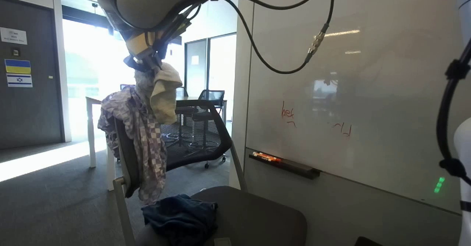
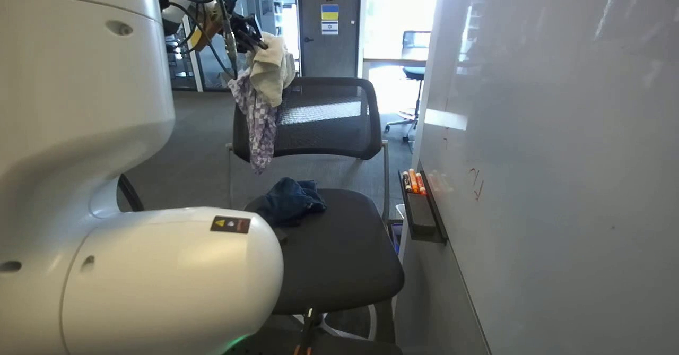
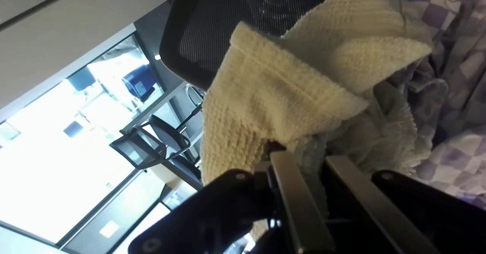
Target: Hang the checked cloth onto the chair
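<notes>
The purple-and-white checked cloth (image 1: 153,139) drapes over one end of the chair's black mesh backrest, its lower part hanging down the front; it also shows in the other exterior picture as a checked cloth (image 2: 261,132). The chair (image 2: 326,119) faces the arm. Above that end of the backrest is my gripper (image 3: 308,157), its jaws nearly together with cream fabric pinched between them. That cream cloth (image 1: 165,95) hangs from the fingers, in front of the checked cloth's upper part. In the wrist view, checked folds (image 3: 461,163) lie to the right of the cream cloth.
A dark blue cloth (image 2: 292,201) lies crumpled on the seat (image 1: 257,209). The whiteboard (image 1: 353,69) stands beside the chair, its marker tray (image 2: 423,211) jutting out. Cables (image 1: 257,51) loop from the arm. A white table and smaller chairs (image 1: 211,97) are farther back.
</notes>
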You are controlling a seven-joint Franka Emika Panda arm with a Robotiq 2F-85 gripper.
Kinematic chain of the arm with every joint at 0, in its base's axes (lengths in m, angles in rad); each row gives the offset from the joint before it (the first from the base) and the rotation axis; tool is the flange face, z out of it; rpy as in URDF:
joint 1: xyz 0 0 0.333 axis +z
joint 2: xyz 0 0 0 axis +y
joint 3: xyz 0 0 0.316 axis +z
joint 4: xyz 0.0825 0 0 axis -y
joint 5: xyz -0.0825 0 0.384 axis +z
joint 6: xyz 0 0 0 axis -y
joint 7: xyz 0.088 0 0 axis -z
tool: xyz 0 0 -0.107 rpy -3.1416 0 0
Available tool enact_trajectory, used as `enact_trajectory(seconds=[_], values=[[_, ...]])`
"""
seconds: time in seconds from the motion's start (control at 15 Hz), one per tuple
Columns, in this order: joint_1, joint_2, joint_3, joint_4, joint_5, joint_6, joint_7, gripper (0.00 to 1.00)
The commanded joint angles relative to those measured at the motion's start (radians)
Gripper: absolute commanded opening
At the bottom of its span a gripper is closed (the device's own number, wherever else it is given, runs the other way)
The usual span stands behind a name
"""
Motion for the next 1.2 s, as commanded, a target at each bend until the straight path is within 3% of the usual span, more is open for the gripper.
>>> enact_trajectory(seconds=[0.0,0.73,0.8,0.93,1.13], values=[[0.044,0.089,-0.012,0.145,-0.076,-0.056,0.005,0.04],[0.085,0.175,-0.037,0.241,-0.116,-0.159,0.062,0.04],[0.083,0.177,-0.034,0.242,-0.105,-0.155,0.066,0.42],[0.082,0.185,-0.032,0.25,-0.095,-0.153,0.068,0.49],[0.083,0.191,-0.03,0.253,-0.084,-0.152,0.065,0.72]])
